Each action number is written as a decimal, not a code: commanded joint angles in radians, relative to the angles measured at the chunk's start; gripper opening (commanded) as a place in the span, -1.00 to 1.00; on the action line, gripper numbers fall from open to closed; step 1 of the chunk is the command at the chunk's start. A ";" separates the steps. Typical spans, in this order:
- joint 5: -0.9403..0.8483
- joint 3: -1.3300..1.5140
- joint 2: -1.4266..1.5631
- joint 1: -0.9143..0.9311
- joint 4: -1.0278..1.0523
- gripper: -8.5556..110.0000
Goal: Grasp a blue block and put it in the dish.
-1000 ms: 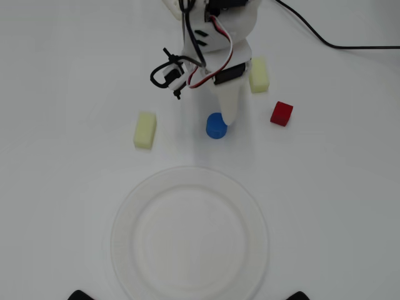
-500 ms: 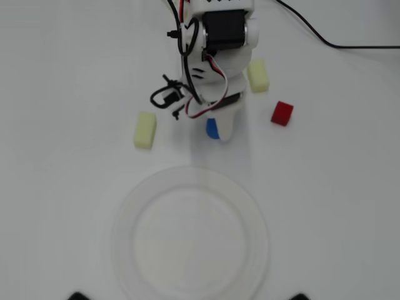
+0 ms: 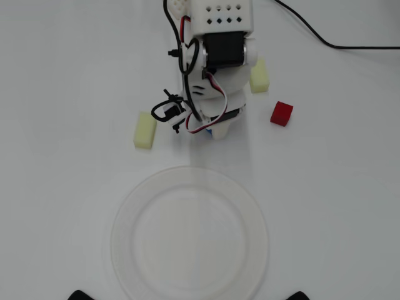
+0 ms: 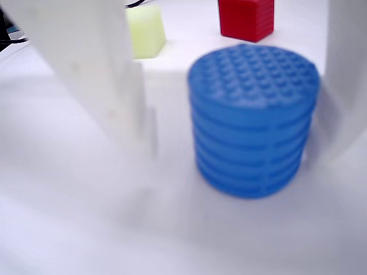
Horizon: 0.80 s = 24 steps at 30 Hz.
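Standing upright on the white table [image 4: 69,229], the blue block [image 4: 252,123] fills the wrist view: a short cylinder with its axis vertical, its finely studded round top facing up and its ribbed side wall rising from the surface. It sits between the two white fingers of the gripper [image 4: 229,114], hard against the right finger [image 4: 344,86] at the picture's right edge, while a clear gap of bare table separates it from the broad left finger [image 4: 97,74]. The pincer is spread wider than the block and has not clamped it; whether the right finger truly touches the block is hard to tell through the blur. Beyond the block in this view stand a pale yellow block [image 4: 146,28] and the red cube [image 4: 246,17], both well behind it.

In the overhead view the dish [image 3: 128,206] lies nearest the bottom edge, bare, well apart from the arm. Above it the gripper [image 3: 215,132] points down at the table and the arm covers almost all of the blue block [image 3: 212,131], only a thin blue sliver showing. A second pale yellow block [image 3: 145,130] lies to the left, the red cube [image 3: 281,113] to the right, and the other yellow block [image 3: 259,76] beside the arm [image 3: 222,37]. A black cable [image 3: 325,40] trails off top right. No writing can be read anywhere.
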 commanded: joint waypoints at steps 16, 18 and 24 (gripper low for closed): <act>0.051 -0.041 0.021 -0.028 0.018 -0.70; 0.052 -0.046 0.028 -0.028 0.018 -0.82; 0.011 -0.089 0.143 0.031 0.020 -0.85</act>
